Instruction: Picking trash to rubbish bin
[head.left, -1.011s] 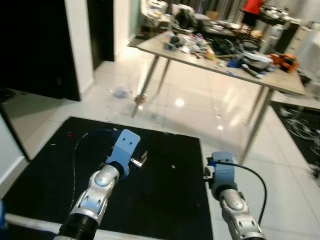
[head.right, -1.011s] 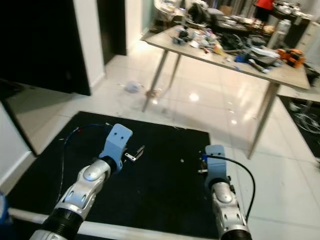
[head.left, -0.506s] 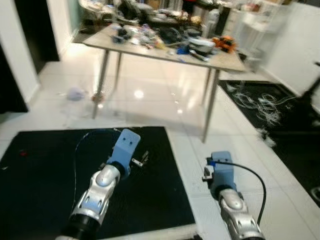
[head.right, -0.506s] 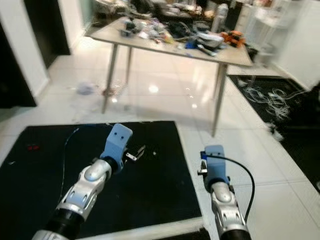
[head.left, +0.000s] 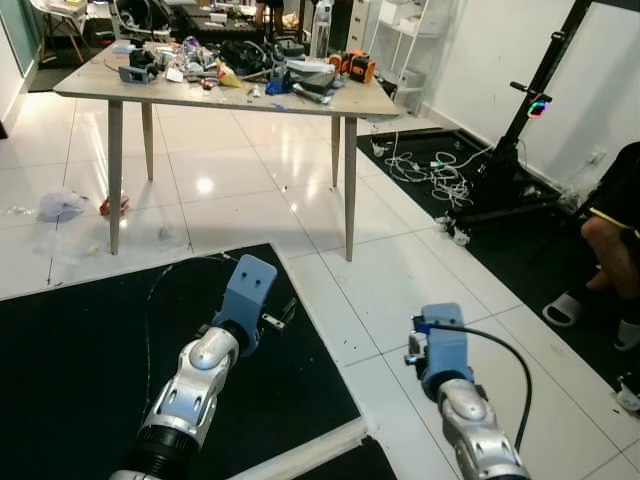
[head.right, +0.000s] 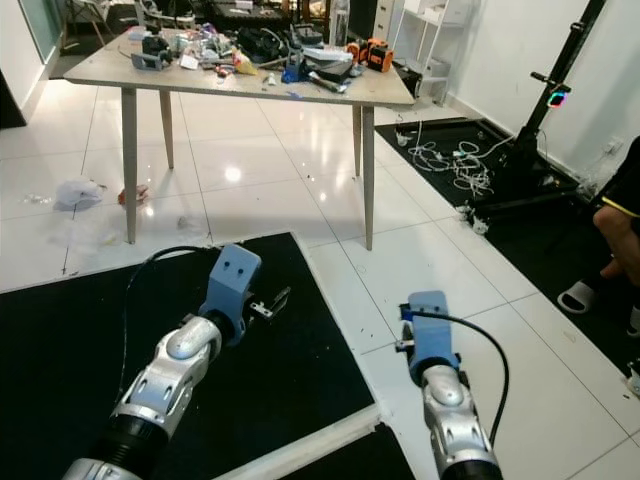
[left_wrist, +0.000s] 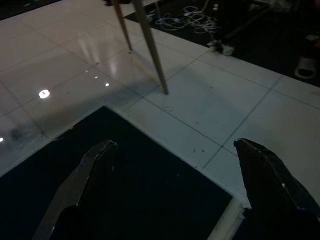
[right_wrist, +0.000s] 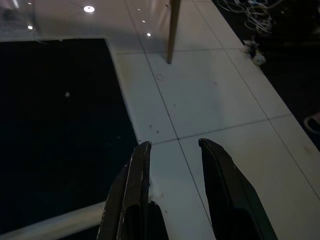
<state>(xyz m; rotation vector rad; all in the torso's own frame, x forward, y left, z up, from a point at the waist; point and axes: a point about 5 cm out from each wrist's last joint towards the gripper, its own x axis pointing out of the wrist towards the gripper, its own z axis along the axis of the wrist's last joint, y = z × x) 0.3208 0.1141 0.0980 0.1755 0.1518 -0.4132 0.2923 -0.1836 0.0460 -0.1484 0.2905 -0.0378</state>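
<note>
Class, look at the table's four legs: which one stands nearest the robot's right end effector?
The front right leg of the table, standing on white tile just past the black mat's corner. The other three stand farther back or to the left of the right end effector.

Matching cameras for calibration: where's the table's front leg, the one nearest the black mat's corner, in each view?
Left eye: the table leg stands centre, upper half.
Right eye: right of centre, upper half.
Left wrist: slanting from the top edge.
Right wrist: at the top edge.
Shared landmark: the black mat, its corner close by the leg's foot.
</note>
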